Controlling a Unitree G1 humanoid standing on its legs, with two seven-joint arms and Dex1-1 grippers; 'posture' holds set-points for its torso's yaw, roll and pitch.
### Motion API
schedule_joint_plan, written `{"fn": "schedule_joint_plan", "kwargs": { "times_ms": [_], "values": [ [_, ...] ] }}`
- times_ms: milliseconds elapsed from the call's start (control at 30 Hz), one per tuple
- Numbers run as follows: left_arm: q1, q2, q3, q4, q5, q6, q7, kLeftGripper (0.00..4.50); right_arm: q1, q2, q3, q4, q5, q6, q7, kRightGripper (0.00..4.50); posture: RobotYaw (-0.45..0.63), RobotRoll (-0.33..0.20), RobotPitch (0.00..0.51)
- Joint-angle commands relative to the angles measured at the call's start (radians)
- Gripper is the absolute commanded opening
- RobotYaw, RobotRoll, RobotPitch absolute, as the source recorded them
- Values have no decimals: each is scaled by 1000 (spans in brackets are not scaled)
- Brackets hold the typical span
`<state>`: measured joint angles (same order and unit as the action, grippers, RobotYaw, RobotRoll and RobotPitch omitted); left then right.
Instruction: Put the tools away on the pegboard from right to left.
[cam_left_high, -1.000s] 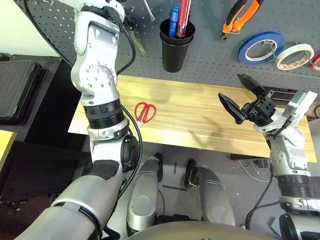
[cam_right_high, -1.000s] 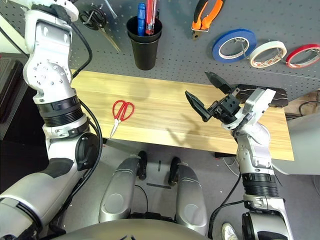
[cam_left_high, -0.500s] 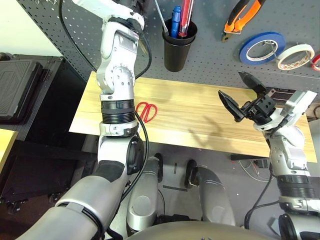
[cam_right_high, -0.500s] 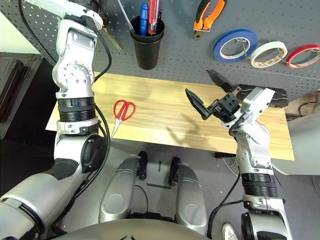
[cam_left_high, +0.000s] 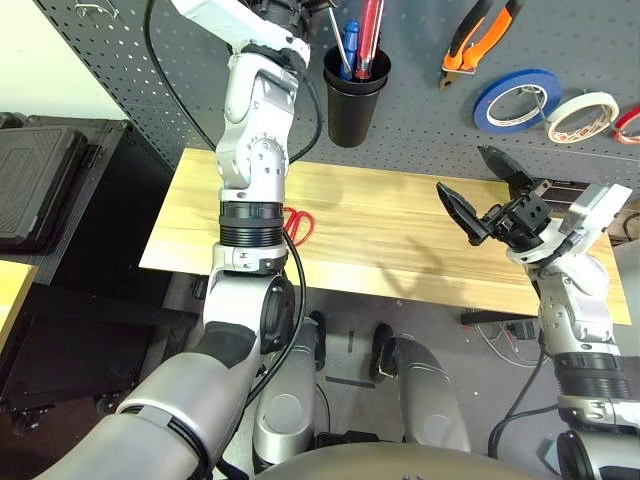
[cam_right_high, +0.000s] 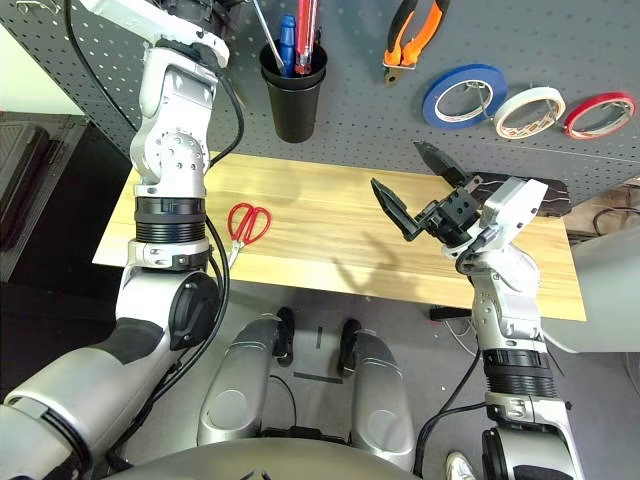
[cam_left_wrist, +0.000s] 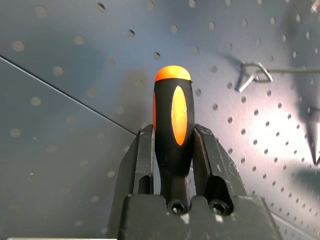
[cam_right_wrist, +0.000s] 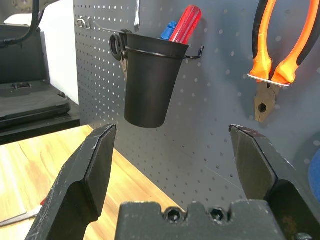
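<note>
**Now seat the screwdriver in the cup**

Carefully does it; your left gripper (cam_left_wrist: 172, 145) is clenched on the screwdriver (cam_left_wrist: 172, 120) by its black-and-orange handle, raised against the pegboard (cam_left_high: 420, 120) with the thin shaft (cam_right_high: 264, 28) just above the black cup (cam_left_high: 355, 95); aim the tip left of the blue and red handles already inside, keep the shaft upright, and let go only once it rests. Your right gripper (cam_left_high: 482, 190) hangs released and empty over the table (cam_left_high: 400, 230); the red scissors (cam_right_high: 245, 222) lie near the table's left end, likely next.
</note>
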<state>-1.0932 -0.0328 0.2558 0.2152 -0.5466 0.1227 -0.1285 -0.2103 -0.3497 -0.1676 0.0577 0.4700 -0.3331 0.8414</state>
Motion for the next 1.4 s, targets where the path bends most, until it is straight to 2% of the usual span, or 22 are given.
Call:
{"fn": "schedule_joint_plan", "kwargs": {
  "times_ms": [33,367,400,633,667,833,967,1167,1300,1400],
  "values": [
    [20,-4,-49,-2,47,-17,-18,955,10,0,3,0,-6,-13,3,4500,105,0,250],
    [119,-23,-132,22,153,-93,-55,955,15,6,11,-13,-6,-1,0,4500,103,0,247],
    [119,-22,-137,22,158,-94,-56,1693,17,6,11,-13,-6,0,1,4500,103,0,244],
    [124,2,-139,-41,161,-78,-59,4301,14,11,21,-5,-7,-4,8,4500,122,0,239],
    [126,12,-137,-64,162,-67,-56,4463,12,13,23,-2,-9,-5,8,4500,126,0,238],
    [179,114,-138,-264,149,70,-58,4463,-2,15,37,14,-15,11,1,4500,152,0,245],
    [289,219,-132,-461,100,245,-66,4463,-5,-4,55,21,-39,79,-17,4500,185,0,255],
    [584,347,-127,-725,9,487,-71,4463,-6,-74,126,24,-121,242,-19,4500,230,0,268],
    [818,370,-149,-782,29,520,-84,4463,-14,-124,180,30,-178,359,-20,4500,243,0,280],
    [895,362,-156,-775,39,517,-83,4463,-4,-137,199,28,-199,370,-6,4500,248,0,287]
  ]
}}
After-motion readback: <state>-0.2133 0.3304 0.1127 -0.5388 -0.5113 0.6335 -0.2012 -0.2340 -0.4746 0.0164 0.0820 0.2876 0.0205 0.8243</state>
